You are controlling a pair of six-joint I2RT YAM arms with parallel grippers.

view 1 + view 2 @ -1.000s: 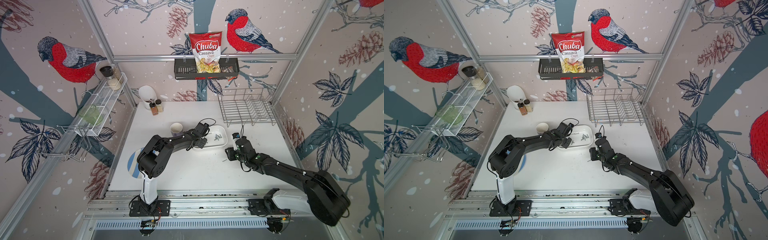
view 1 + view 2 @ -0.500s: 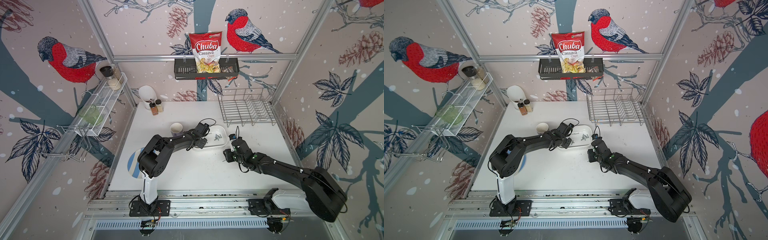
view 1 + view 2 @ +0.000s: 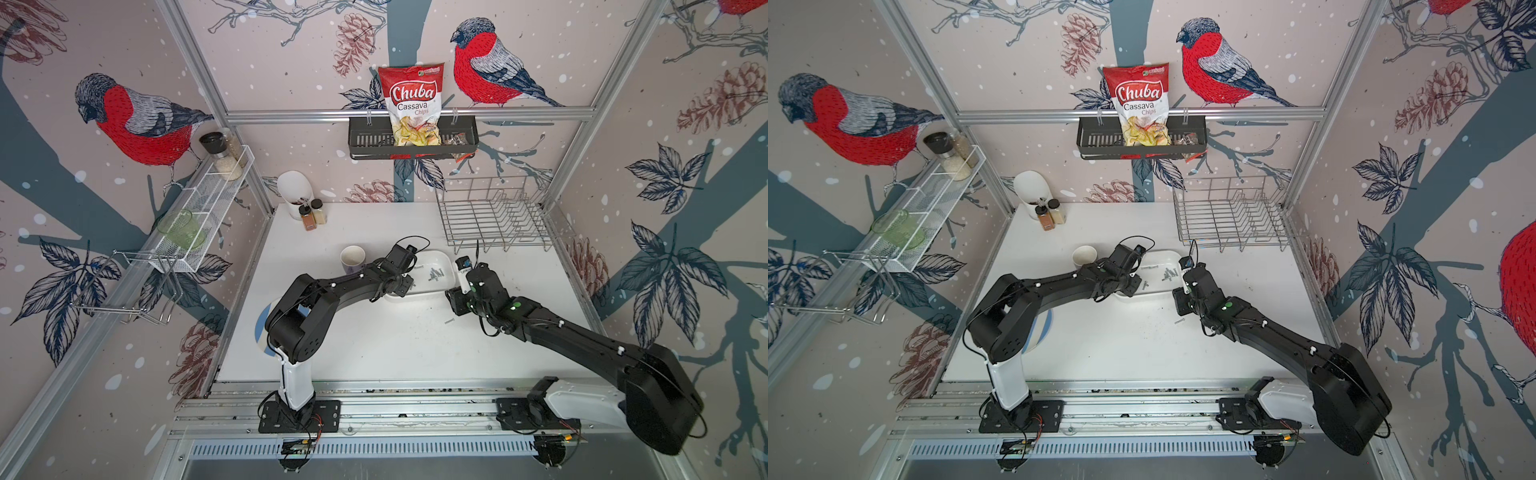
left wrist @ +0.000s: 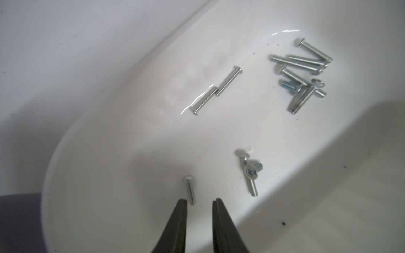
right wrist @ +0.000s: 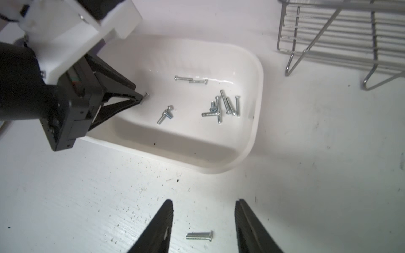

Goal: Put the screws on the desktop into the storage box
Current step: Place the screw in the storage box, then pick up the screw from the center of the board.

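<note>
left wrist view, left hand [image 4: 199, 199] narrowly parted inside box [image 4: 109, 131], screw [image 4: 190, 189] at its tip, right hand [image 5: 204, 200] wide over loose screw [image 5: 199, 236] on tabletop [image 5: 87, 186], other screws [image 5: 225, 107] in box

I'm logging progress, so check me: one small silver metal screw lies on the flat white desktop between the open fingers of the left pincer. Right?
Not quite. The small silver metal screw lies on the flat white desktop between the open fingers of the right pincer, as the right wrist view shows. The left pincer hangs over the shallow white plastic storage box.
</note>
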